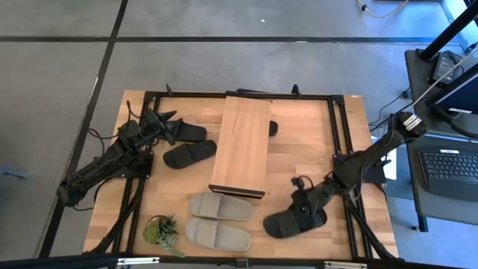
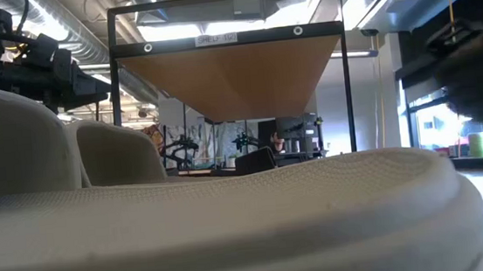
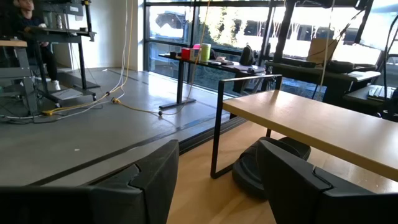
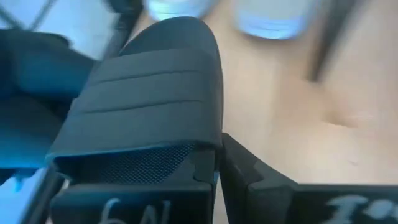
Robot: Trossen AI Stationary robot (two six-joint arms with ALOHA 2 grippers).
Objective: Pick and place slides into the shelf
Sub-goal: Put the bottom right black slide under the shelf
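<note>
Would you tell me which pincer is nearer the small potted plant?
The left pincer, though neither is close: it sits beyond the two black slides, up-table of the potted plant. The right pincer is across the table, shut on a black slide.

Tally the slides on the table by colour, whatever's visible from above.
Black slides: 4, two left of the shelf at and, one partly hidden under the shelf, one at the right gripper
Beige-grey slides: 2, and
Total: 6
</note>
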